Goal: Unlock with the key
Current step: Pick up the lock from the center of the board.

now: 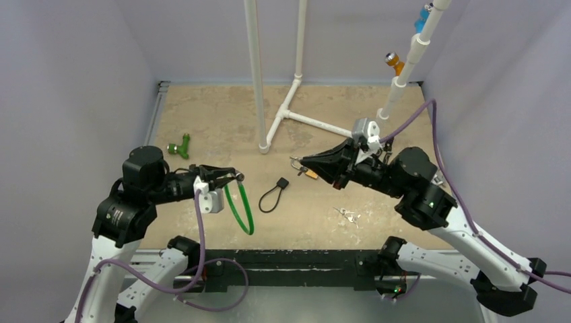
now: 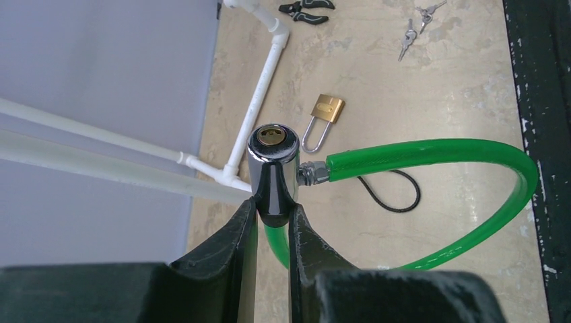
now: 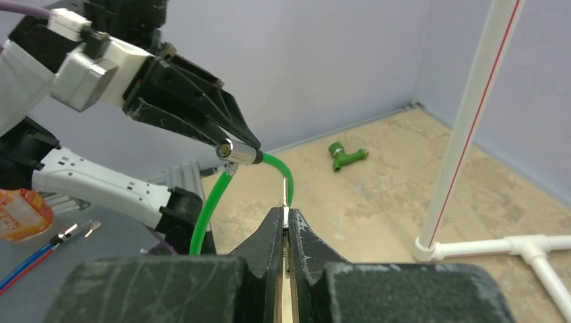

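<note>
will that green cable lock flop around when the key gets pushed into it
The green cable holds a smooth arc, so it is probably springy rather than limp. The chrome lock head is pinched at one end only by the left end effector, so a push from the key may pivot it. Its polished surface looks slippery.

Polished chrome on the lock barrel point(image 2: 273, 168); glossy green plastic sleeve on its cable point(image 2: 431, 151); brass body on the padlock point(image 2: 327, 109); matt, mottled bench point(image 2: 444, 87).
</note>
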`<state>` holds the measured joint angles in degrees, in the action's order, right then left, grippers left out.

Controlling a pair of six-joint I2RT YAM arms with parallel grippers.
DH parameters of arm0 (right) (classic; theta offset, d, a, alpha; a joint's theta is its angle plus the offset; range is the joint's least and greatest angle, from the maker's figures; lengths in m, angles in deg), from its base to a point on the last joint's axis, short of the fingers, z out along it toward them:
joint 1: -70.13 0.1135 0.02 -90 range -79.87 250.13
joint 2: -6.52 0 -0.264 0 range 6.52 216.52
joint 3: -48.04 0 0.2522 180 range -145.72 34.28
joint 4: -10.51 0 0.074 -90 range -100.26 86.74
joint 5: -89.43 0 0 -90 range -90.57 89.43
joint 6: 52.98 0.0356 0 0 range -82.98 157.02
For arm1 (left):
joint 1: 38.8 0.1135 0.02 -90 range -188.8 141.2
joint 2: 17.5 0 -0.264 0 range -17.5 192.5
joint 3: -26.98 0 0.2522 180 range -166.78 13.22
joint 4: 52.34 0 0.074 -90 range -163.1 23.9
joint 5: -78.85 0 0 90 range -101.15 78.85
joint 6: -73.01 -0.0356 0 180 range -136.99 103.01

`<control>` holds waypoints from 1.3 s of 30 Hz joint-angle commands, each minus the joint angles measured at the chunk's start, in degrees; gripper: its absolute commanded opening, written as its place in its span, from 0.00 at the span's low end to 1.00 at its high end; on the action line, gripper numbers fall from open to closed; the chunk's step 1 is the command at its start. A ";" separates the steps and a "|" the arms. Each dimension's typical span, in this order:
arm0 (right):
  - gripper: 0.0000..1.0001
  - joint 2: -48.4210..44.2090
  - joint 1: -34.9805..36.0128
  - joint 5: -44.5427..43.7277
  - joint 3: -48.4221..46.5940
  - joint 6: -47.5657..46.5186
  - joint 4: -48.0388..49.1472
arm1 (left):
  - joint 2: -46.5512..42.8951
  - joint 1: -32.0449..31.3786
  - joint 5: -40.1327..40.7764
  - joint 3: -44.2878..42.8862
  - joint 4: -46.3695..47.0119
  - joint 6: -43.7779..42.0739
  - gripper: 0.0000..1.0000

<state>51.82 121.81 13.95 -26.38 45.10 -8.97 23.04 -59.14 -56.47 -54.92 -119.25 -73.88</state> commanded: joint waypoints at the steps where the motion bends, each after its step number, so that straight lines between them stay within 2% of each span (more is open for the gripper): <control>1: 0.00 3.65 -0.26 4.31 -2.84 4.02 -2.06 | -2.83 -1.16 0.57 2.77 6.74 -4.58 0.00; 8: 0.00 11.66 -0.26 6.03 -7.28 6.36 -7.50 | -0.48 -5.35 12.52 6.62 10.95 -8.95 0.00; 17: 0.00 13.14 -0.26 2.20 -2.59 7.78 -2.91 | 5.45 -9.84 26.18 7.35 15.04 -9.21 0.00; 27: 0.00 18.02 -0.24 6.32 -2.36 12.03 2.15 | 2.95 -11.67 28.63 11.27 20.01 -12.13 0.00; 39: 0.00 20.47 -0.25 3.78 -2.24 13.72 5.36 | 1.39 -12.33 26.56 13.09 20.69 -13.56 0.00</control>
<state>72.78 121.81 18.48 -28.09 57.68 -7.86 25.66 -70.92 -28.19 -42.13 -102.75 -85.70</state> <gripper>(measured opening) 0.008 0.144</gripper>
